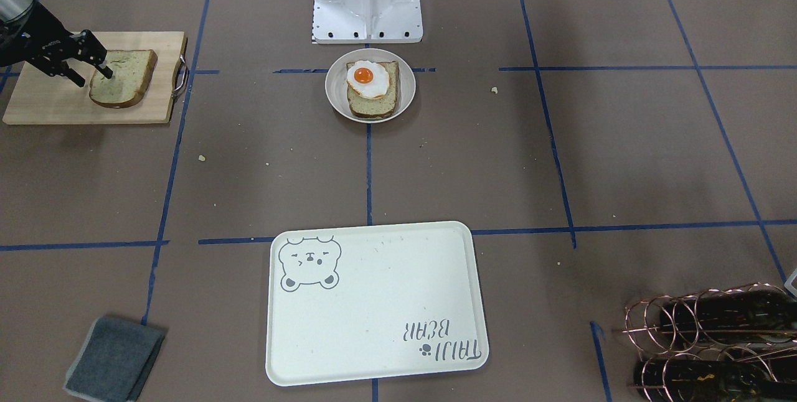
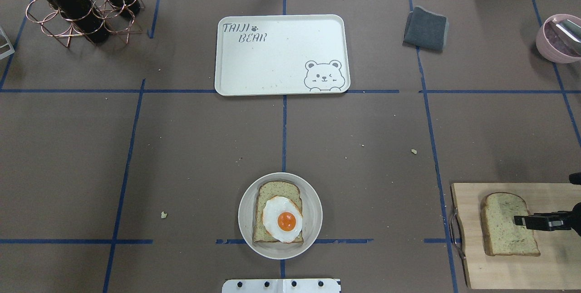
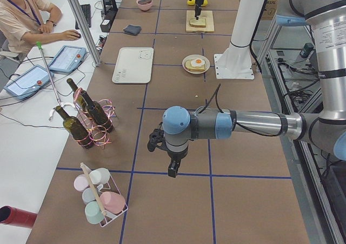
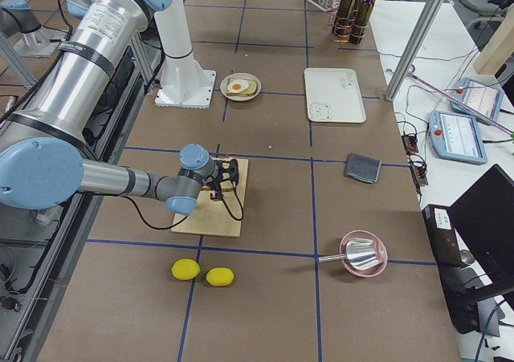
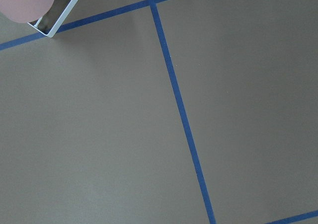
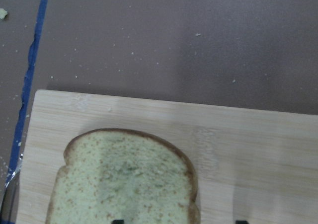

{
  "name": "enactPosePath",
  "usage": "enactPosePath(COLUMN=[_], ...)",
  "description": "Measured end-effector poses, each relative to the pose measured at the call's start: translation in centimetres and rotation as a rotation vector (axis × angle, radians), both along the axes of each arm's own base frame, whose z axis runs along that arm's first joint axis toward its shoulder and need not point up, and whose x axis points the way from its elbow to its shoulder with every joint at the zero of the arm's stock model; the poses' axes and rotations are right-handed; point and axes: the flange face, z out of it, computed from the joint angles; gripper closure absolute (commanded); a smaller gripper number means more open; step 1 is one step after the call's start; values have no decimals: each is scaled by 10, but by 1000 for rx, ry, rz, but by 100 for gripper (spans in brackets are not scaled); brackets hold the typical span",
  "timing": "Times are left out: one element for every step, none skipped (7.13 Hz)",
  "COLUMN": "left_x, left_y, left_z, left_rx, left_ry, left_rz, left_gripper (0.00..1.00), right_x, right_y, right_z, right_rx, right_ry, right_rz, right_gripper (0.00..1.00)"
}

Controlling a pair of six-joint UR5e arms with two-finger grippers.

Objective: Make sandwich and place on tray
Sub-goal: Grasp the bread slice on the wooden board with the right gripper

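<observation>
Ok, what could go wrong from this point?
1. The right hand is open over one edge of the bread slice on the cutting board; pinched there, the slice may tear or droop.
2. The egg lies off-centre, reaching the edge of the lower slice in the dish; capping could push it off.

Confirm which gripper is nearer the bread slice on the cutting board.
Right. Right gripper is at the slice; left gripper hangs far off, near the cup rack.

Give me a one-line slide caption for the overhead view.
Right pincer open at a bread slice on the cutting board; egg-topped slice sits in the dish, tray beyond.
</observation>
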Motion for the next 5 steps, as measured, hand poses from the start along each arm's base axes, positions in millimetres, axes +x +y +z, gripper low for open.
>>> enactPosePath(left_x=[0, 0, 0, 0, 0], left_y=[0, 0, 1, 1, 1], left_z=[0, 1, 2, 2, 2], left_rx=[-1, -3, -4, -5, -5], left_ry=[0, 0, 0, 0, 0], left_rz=[0, 0, 0, 0, 0], left_gripper=[0, 0, 0, 0, 0], right_x=[-3, -4, -4, -3, -3], right_y=[1, 1, 1, 1, 1], right_z=[-1, -4, -9, -14, -25], right_rx=[-7, -6, -1, 3, 11], right_ry=[-3, -10, -21, -31, -52], right_rz=[0, 0, 0, 0, -3], right_gripper=[100, 100, 100, 100, 100])
